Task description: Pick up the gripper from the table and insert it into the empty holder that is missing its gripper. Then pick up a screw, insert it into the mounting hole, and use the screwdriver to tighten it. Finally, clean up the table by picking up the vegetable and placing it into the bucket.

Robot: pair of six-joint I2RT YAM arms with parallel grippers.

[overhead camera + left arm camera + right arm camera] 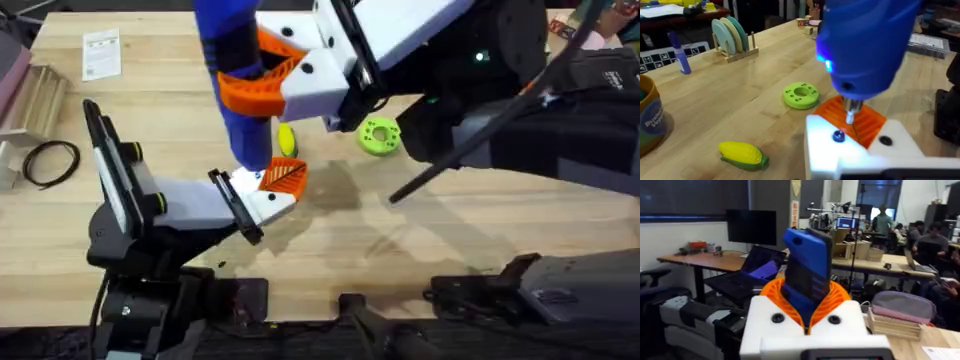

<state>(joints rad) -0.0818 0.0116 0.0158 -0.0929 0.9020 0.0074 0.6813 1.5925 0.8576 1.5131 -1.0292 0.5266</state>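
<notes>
Slippage looks likeliest: the right tool (262, 72), clenched on the screwdriver (865, 45), could skid its tip (850, 116) off the seemingly unengaged screw (838, 136).

Blue screwdriver (867, 47) glowing blue, ribbed orange gripper (860, 122) in a white holder (860, 150), yellow corn (741, 152) green-ended, green holed disc (801, 95), pale wood table (740, 110).

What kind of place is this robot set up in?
Most likely a shared robotics lab or workshop. The right wrist view shows desks with a laptop, monitors and people seated at work behind, and the wooden workbench holds a blue screwdriver gripped over robot parts.
</notes>
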